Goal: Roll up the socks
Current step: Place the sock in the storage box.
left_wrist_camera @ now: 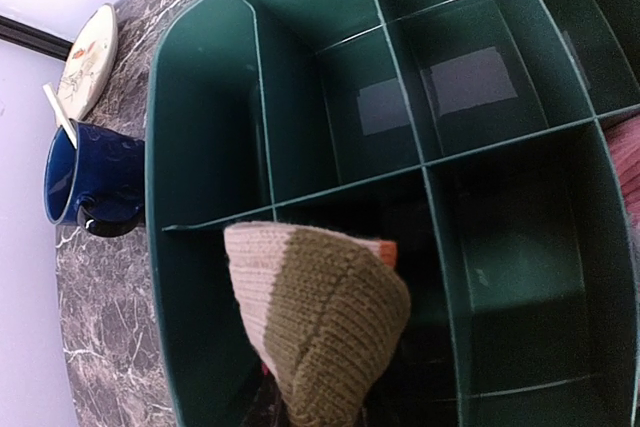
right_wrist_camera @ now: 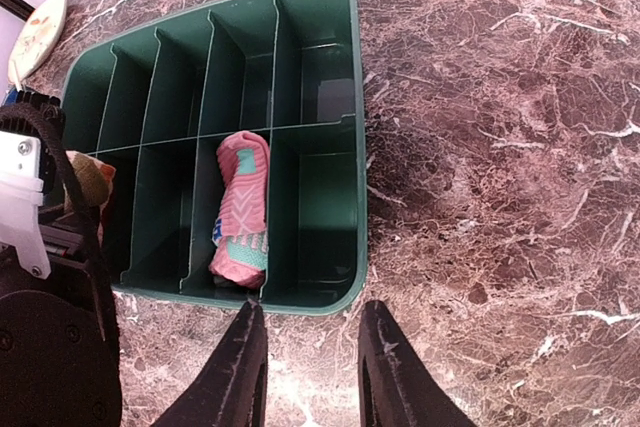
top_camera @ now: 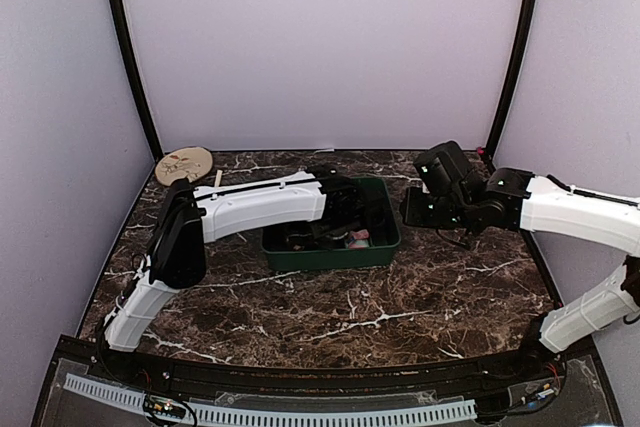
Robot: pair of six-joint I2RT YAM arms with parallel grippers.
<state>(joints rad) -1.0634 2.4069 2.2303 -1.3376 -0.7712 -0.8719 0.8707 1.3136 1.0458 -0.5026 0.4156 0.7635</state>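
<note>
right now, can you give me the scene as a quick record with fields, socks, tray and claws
tray: green compartment tray on the marble table
pink sock: lying in one tray compartment, nothing touching it
tan sock: raised over the tray, apparently gripped by the left claw, fingers hidden
right claw: open, empty, over the table at the tray's edge
extras: blue mug beside the tray, plate beyond it
</note>
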